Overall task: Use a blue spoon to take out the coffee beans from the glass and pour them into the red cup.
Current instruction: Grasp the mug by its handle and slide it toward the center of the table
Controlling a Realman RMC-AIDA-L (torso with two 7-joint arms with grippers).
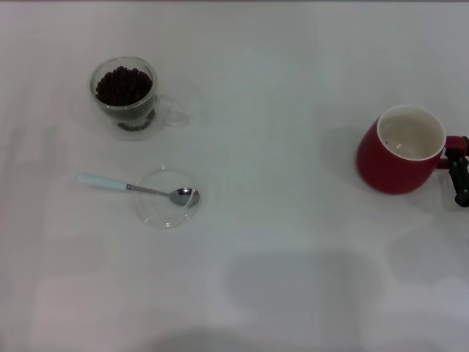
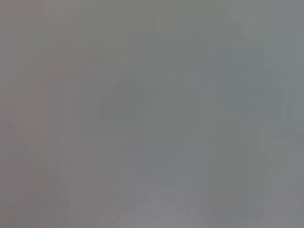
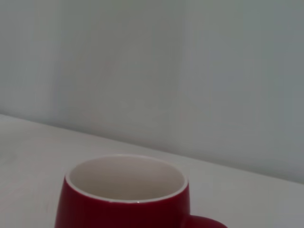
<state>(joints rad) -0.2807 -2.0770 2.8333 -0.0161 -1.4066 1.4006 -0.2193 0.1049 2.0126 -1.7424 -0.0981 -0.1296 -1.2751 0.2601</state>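
Note:
The glass [image 1: 124,97] stands at the far left of the table, full of dark coffee beans [image 1: 123,85], with its clear handle pointing right. The blue spoon [image 1: 139,189] lies nearer me, its silver bowl resting in a flat clear glass dish [image 1: 167,198] and its pale blue handle sticking out to the left. The red cup [image 1: 399,150] stands upright at the right, with nothing in its cream inside; it also shows close up in the right wrist view [image 3: 123,199]. My right gripper [image 1: 460,176] is at the right edge of the head view, right by the cup's handle. My left gripper is out of view.
The white table [image 1: 278,242] stretches between the dish and the red cup. The left wrist view shows only a plain grey blur. A pale wall stands behind the table in the right wrist view.

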